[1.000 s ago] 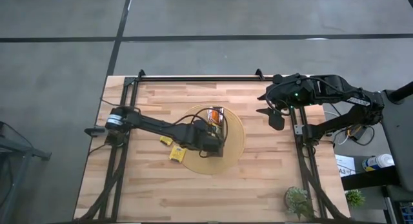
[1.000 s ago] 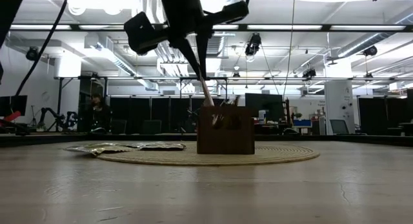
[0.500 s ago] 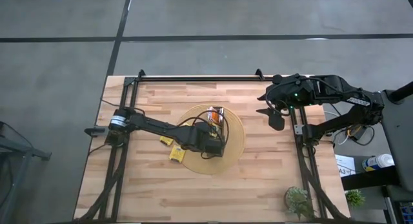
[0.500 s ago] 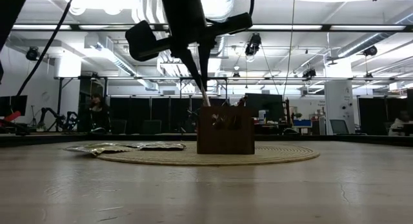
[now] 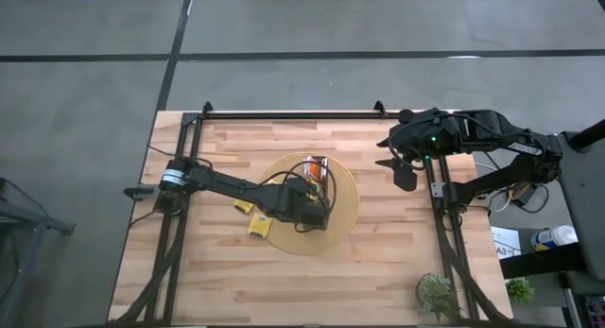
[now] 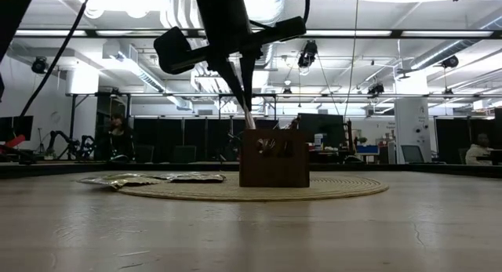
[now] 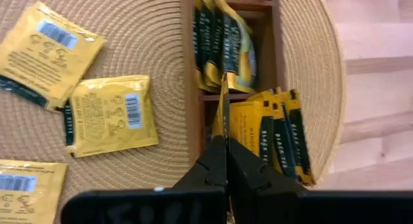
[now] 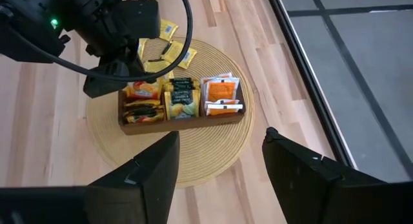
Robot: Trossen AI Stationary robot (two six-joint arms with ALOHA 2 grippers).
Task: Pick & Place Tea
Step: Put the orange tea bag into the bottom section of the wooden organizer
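Note:
A long dark-brown tray (image 5: 318,190) stands on a round woven mat (image 5: 345,215) at the table's middle. Its compartments hold tea sachets on edge: dark green with yellow (image 7: 222,43), yellow (image 7: 274,137), orange (image 8: 221,91). Three loose yellow sachets (image 7: 110,114) lie flat at the mat's left edge. My left gripper (image 7: 222,161) hangs over the tray's near end, shut on one yellow sachet (image 7: 222,104) seen edge-on. My right gripper (image 8: 219,162) waits open, high over the table's far right. My left gripper pinches the sachet's upper edge (image 7: 221,135) between its two fingers, coming from above and slanting down. The sachet hangs below the fingertips, edge-on, reaching down to the divider (image 7: 222,95) between two compartments. Whether its lower end rests in the tray I cannot tell.
The low view shows the tray's wall (image 6: 274,157) rising above the mat, with the loose sachets (image 6: 149,178) flat to its left. A small potted plant (image 5: 437,295) stands at the table's near right corner. Bare wood lies near and left of the mat.

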